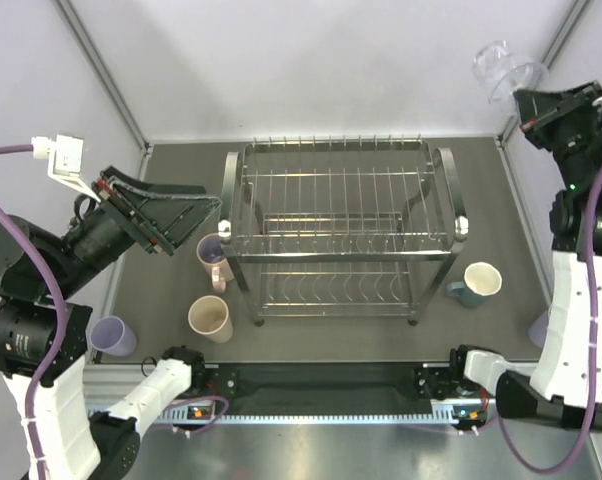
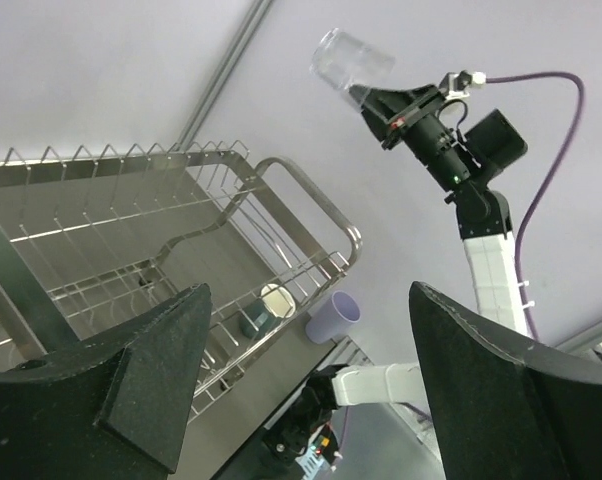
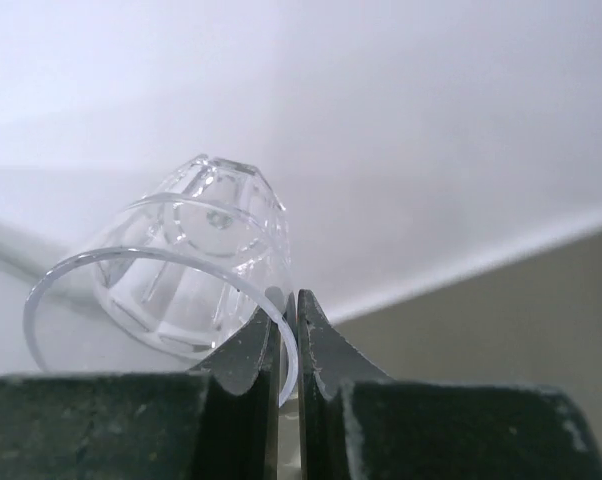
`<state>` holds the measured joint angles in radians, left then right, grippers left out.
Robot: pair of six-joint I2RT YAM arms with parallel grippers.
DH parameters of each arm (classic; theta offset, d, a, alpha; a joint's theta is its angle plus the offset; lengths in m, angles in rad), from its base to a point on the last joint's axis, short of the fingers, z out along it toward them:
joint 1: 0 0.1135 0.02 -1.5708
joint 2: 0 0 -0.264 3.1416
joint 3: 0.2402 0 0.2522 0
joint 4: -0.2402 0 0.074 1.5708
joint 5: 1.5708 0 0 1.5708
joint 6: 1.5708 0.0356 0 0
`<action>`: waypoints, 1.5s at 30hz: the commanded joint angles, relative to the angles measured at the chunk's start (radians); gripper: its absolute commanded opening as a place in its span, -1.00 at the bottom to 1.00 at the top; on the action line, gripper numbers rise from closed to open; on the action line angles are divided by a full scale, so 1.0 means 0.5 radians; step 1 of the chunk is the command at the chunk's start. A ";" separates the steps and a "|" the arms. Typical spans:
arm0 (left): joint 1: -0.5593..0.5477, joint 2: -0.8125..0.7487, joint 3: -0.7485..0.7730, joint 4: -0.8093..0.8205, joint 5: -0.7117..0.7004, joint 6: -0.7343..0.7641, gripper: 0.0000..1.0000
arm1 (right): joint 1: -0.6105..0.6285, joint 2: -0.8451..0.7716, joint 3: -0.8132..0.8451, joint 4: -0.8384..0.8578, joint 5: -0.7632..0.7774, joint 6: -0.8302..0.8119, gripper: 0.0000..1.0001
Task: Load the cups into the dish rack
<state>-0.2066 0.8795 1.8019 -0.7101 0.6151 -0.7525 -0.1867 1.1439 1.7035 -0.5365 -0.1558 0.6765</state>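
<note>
The chrome wire dish rack point(image 1: 341, 258) stands mid-table with both tiers bare; it also shows in the left wrist view point(image 2: 181, 230). My right gripper point(image 1: 522, 98) is raised high at the far right and is shut on the rim of the clear glass point(image 1: 505, 70), which is tilted on its side point(image 3: 176, 265). My left gripper point(image 1: 207, 207) is open and empty, just left of the rack's top. The pink mug point(image 1: 213, 262), beige tumbler point(image 1: 209, 319) and a lavender tumbler point(image 1: 112, 336) stand left of the rack. The teal mug point(image 1: 478, 283) and a second lavender tumbler point(image 1: 537, 328) stand to its right.
Metal frame posts point(image 1: 101, 75) and white walls enclose the table. The dark mat point(image 1: 331, 335) ends at the near rail where the arm bases sit. My right arm point(image 1: 571, 300) partly hides the right lavender tumbler.
</note>
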 commanded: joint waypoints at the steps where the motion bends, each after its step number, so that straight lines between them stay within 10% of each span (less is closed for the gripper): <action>1: -0.001 -0.013 -0.063 0.263 0.067 -0.130 0.71 | -0.016 -0.097 -0.075 0.885 -0.615 0.382 -1.00; 8: -0.001 -0.050 -0.321 0.805 0.208 -0.516 0.81 | 0.265 -0.143 -0.545 2.204 -1.087 1.374 -1.00; 20: -0.001 0.054 -0.416 1.310 0.276 -0.980 0.96 | 1.514 -0.260 -0.811 1.883 -0.873 0.844 -1.00; 45: -0.136 0.309 -0.404 1.380 0.239 -1.134 0.93 | 1.754 -0.131 -0.821 1.825 -0.621 0.693 -1.00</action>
<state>-0.2436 1.0435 1.6001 -0.0887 0.7689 -1.3148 0.6651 1.0824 1.2499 0.3313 -0.5148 1.0561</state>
